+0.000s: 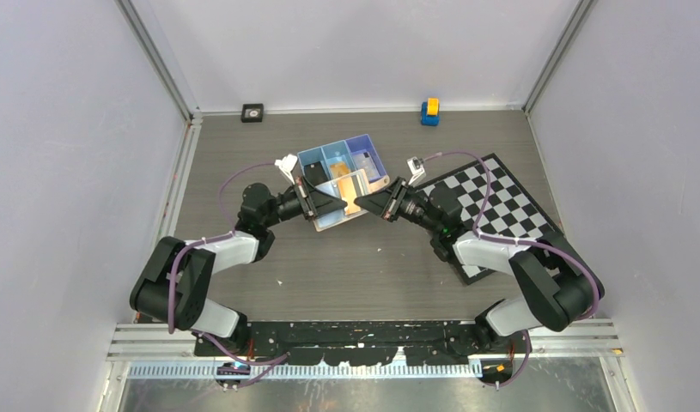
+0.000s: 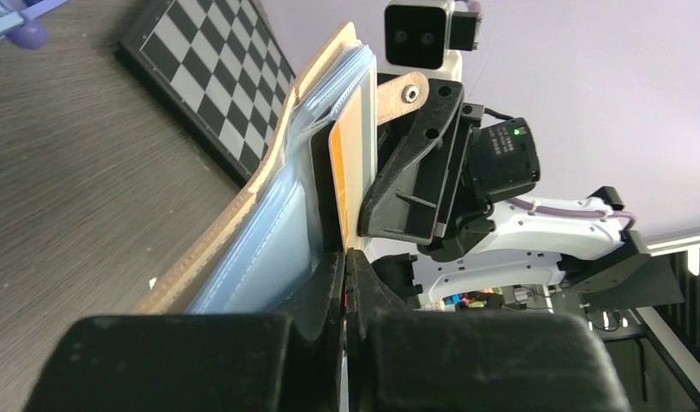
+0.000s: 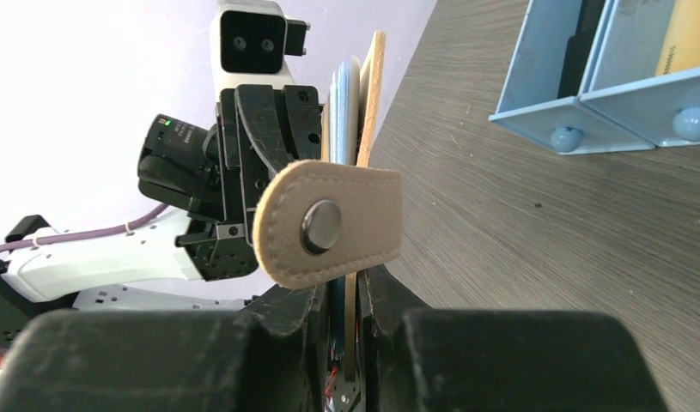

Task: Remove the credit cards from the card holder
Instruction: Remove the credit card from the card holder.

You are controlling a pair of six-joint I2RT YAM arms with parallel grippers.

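The tan card holder [image 1: 353, 192] hangs in the air between my two grippers, above the near corner of the blue tray. In the left wrist view it stands edge-on [image 2: 269, 180], with blue inner pockets and an orange-tan card [image 2: 356, 154] and a dark card [image 2: 325, 189] sticking out. My left gripper [image 2: 346, 262] is shut on the orange-tan card's edge. My right gripper [image 3: 350, 296] is shut on the holder's opposite edge, behind the snap tab [image 3: 329, 227]. From above, the left gripper [image 1: 329, 204] and the right gripper [image 1: 374, 204] face each other.
The blue three-compartment tray [image 1: 325, 154] lies behind the grippers with cards in it; a dark card [image 3: 578, 51] and a yellowish one [image 3: 690, 34] show in the right wrist view. A chessboard [image 1: 492, 206] lies right. A yellow-blue toy [image 1: 429, 112] and a small black block [image 1: 252, 112] sit by the back wall.
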